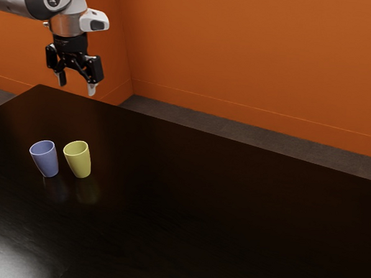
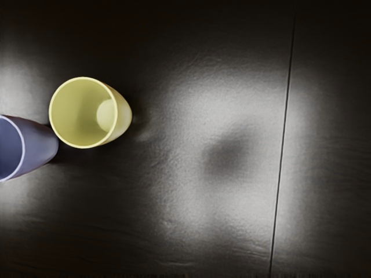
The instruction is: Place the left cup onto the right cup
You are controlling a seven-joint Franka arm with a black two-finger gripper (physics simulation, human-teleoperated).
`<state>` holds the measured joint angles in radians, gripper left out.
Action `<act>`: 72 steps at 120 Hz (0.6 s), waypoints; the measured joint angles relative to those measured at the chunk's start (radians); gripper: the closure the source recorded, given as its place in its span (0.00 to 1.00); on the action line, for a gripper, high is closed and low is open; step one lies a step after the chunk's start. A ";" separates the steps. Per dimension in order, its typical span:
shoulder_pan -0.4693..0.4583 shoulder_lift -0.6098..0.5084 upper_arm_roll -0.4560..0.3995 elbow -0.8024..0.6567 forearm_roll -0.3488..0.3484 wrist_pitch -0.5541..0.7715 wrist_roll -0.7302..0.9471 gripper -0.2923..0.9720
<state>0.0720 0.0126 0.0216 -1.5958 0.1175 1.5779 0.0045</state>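
Blue cup upright, mouth up, just beside yellow cup; gripper spread, well above.

Pincer raised; fingers apart

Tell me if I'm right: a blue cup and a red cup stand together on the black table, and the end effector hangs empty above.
Not red. Beside the blue plastic cup stands a yellow plastic cup, as the exterior view shows. Both stand on the glossy black table, the black two-finger end effector hanging empty above.
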 joint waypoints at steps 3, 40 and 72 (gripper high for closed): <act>0.000 0.001 0.000 0.000 0.000 0.001 0.001 0.23; -0.020 0.002 0.003 -0.008 0.027 0.035 0.015 0.23; -0.077 0.013 0.031 -0.007 0.045 0.065 0.009 0.23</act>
<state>-0.0053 0.0251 0.0530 -1.6032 0.1628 1.6425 0.0135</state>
